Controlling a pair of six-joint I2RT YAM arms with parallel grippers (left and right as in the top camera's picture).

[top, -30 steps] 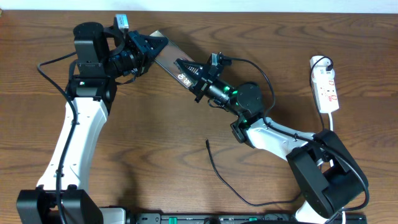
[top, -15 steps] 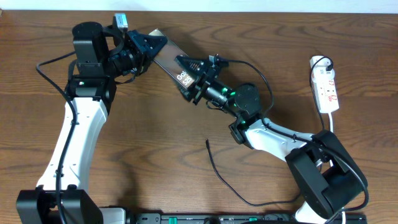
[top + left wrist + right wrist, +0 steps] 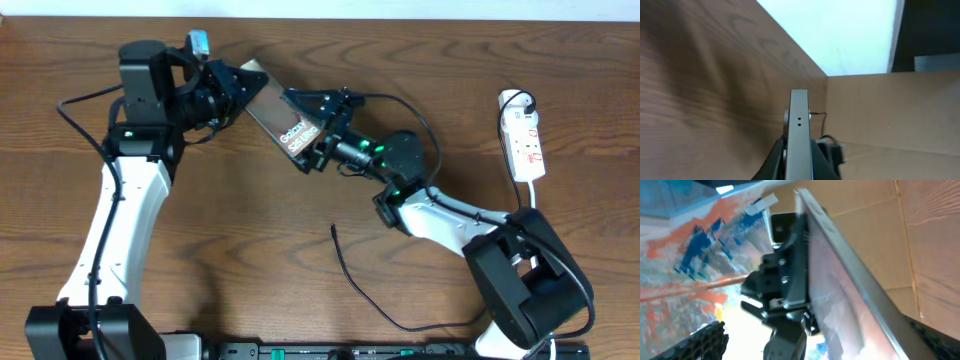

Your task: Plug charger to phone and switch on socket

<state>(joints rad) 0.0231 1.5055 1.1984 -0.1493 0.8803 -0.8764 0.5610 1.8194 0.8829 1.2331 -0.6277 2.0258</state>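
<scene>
While clamping the flat dark rectangular smartphone [image 3: 272,105] by one end in the left gripper [image 3: 240,80], straddles the other with the right gripper [image 3: 302,130] spread wide.

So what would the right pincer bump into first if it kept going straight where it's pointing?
Probably the phone: the right pincer points up-left straight at it, and the phone's near end sits between its fingers. Behind that is the left pincer, gripping the far end. Depth is hard to judge.
</scene>
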